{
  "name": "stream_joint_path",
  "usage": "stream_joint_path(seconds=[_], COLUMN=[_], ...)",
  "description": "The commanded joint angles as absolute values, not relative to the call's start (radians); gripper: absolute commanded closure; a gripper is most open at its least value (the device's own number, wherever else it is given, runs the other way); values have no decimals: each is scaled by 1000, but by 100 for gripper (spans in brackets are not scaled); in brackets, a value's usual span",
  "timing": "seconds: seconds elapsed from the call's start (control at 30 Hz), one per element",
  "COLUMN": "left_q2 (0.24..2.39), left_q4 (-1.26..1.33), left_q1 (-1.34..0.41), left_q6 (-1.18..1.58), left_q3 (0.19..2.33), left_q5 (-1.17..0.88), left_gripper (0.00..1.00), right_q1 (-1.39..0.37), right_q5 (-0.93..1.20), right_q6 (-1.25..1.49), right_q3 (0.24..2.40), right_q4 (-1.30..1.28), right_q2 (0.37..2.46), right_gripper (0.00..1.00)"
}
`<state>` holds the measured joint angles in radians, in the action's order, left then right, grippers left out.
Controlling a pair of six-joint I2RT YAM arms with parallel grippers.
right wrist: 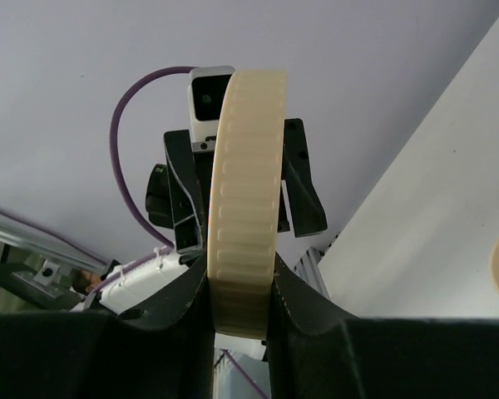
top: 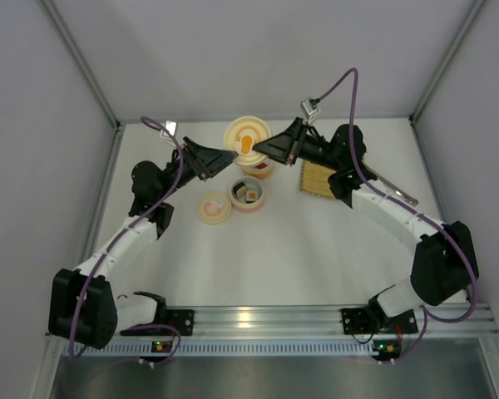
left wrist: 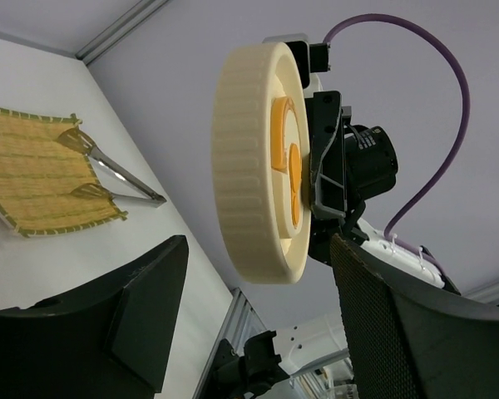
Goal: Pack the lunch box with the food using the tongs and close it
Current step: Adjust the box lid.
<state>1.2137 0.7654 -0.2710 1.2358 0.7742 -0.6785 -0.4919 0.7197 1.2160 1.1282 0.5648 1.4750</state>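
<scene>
Both arms rise from their bases at the near edge and lean inward over the table, meeting above its far middle with their wrists turned toward each other, nose to nose. From the right, the right gripper [top: 262, 150] points left with its jaws drawn close together, pinching the cream lid [top: 248, 133] across its thickness at the ribbed rim; in the right wrist view the rim sits tight between the two black pads. Held this way, the lid is clear of the table, its orange handle side showing to the top camera, high above an orange-walled tier [top: 264, 172] of the lunch box. From the left, the left gripper [top: 229, 156] points right with its jaws wide apart, one finger on each side of the lid's opposite edge. The right wrist view shows the left fingers [right wrist: 183, 195] flanking the rim closely, but I cannot tell whether they touch it. Just nearer than the lid stands a pink-walled tier [top: 259, 202] holding dark-and-white pieces that look like the sushi rolls [top: 246, 193]. A flat cream-and-pink round piece [top: 214, 208] lies beside it to the left. Further right, the tongs [left wrist: 121, 174] rest untouched with their tips on the bamboo mat [left wrist: 33, 166], well apart from both grippers
</scene>
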Motion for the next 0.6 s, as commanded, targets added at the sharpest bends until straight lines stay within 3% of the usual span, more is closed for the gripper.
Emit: stream_joint_path(seconds=[0.0,0.57], left_q2=[1224,1235], left_q4=[853,887], left_q1=[-275,-282], left_q6=[1262,1336], left_q3=[805,805], left_q5=[-657,-667], left_gripper=[27,42], right_q1=[-514,-534], right_q5=[704,698], right_q6=[1229,1227], right_q3=[1173,1166], right_q4=[666,660], right_q2=[1488,1516], right_gripper=[100,100])
